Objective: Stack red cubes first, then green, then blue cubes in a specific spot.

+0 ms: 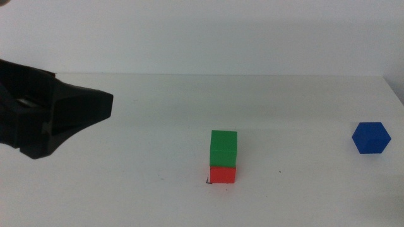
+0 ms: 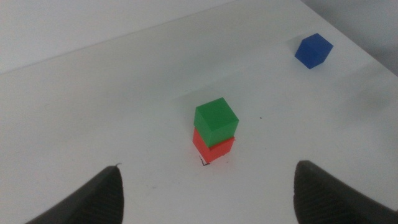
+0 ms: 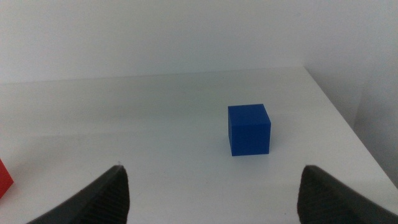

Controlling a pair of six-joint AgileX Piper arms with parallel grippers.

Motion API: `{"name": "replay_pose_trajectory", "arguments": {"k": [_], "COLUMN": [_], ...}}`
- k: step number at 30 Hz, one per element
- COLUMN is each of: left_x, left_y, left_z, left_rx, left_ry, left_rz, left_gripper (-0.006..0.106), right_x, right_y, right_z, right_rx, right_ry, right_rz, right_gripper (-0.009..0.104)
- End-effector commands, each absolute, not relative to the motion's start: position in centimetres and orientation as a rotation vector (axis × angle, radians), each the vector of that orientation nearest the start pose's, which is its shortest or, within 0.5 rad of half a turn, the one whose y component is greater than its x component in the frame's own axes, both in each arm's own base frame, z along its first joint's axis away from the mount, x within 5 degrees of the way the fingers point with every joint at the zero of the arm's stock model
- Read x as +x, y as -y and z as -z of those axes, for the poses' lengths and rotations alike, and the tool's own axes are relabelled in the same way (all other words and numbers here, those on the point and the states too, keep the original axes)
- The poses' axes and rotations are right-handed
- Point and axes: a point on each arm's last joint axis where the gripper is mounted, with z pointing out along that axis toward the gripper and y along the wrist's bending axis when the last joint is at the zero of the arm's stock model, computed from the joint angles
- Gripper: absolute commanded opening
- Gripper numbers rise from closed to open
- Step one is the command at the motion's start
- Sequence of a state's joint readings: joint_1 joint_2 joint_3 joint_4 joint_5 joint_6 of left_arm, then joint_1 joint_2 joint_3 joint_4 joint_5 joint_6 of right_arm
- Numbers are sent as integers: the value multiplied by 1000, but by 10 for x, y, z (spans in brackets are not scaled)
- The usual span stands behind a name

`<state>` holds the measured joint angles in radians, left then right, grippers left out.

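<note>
Two of three stacked. Red cube (image 1: 223,174) on marked spot (image 1: 209,181), front centre of bench (image 1: 126,189), green cube (image 1: 223,149) on top. Blue cube (image 1: 370,138) farther right, untouched. Left gripper (image 1: 95,107) hovering, fingers wide, empty. Right gripper (image 3: 211,199) facing blue, fingers spread, empty.

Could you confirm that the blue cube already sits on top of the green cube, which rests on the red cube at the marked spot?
Not quite: the blue cube stands alone on the table, far right of the stack, as the middle view shows. The green cube does rest on the red cube at the marked spot.
</note>
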<state>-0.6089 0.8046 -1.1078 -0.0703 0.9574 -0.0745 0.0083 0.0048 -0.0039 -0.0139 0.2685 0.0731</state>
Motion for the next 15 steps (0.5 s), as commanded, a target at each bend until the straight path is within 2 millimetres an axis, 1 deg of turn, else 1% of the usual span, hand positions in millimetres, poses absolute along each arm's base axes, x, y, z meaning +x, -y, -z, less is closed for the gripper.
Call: {"name": "replay_pose_trajectory", "arguments": {"k": [1, 3, 4, 5, 7, 9, 11, 12, 14, 15], "left_x": [105, 105, 105, 105, 105, 105, 105, 105, 105, 105], "left_y": [79, 79, 79, 79, 79, 79, 79, 79, 78, 78], "left_z": [-420, -420, -420, -420, -420, -420, -420, -420, -421, -421], "left_rx": [560, 560, 560, 560, 560, 560, 560, 560, 559, 559], "left_ry": [-2094, -2094, -2094, -2094, -2094, -2094, -2094, -2094, -2092, -2092], "left_rz": [474, 471, 471, 471, 471, 471, 471, 471, 472, 472], "left_gripper": [94, 94, 94, 94, 94, 94, 94, 94, 94, 94], "right_x": [55, 56, 56, 56, 57, 67, 90, 100, 128, 142], "right_y": [0, 1, 1, 1, 1, 1, 1, 1, 2, 2], "right_z": [-191, -198, -202, -203, -224, -249, -275, -283, -299, -301], "right_rx": [45, -19, 16, 93, 153, 169, 223, 243, 271, 284], "right_ry": [-1731, -1656, -1603, -1592, -1565, -1606, -1772, -1869, -2100, -2201], "right_rz": [-32, 39, -1, -82, -142, -149, -166, -161, -128, -112], "right_gripper": [82, 82, 82, 82, 82, 82, 82, 82, 82, 82]}}
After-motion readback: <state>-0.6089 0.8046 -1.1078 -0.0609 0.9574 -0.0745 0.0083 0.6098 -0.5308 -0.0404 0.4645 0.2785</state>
